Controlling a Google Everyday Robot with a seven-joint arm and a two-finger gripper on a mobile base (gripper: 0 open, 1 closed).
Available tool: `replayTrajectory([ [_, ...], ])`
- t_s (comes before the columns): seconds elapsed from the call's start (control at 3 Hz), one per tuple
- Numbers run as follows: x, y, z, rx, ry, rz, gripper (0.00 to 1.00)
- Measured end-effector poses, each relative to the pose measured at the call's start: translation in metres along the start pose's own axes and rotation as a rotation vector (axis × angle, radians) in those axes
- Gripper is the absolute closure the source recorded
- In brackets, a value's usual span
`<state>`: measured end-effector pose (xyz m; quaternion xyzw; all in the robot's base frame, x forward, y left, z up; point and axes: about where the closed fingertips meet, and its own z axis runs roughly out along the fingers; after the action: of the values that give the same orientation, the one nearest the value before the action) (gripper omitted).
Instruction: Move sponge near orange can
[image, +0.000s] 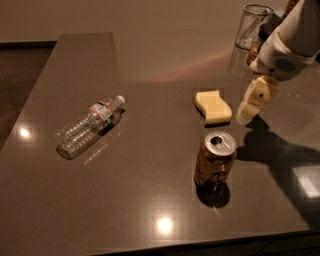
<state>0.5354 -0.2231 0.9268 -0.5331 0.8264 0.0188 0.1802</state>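
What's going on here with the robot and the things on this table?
A robot arm's gripper hovers close beside the right end of the pale yellow sponge, which lies flat on the dark table, not yet picked up. The orange can stands upright a little in front of the sponge, nearer the table's front edge. A clear water bottle lies on its side to the left, and a glass stands at the back right.

A glossy dark grey-brown stone tabletop (150, 200) reflects bright light spots. A plain beige wall (30, 20) stands behind, with dark floor (20, 75) at left. The gripper (243, 117) hangs above the tabletop's right side.
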Motion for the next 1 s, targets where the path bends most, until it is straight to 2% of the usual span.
replayTrajectory([
  [0.67,0.008,-0.008,0.071,-0.006,-0.001,0.079,0.00],
  [1.0,-0.007,-0.001,0.087,-0.039,-0.024,0.086,0.24],
])
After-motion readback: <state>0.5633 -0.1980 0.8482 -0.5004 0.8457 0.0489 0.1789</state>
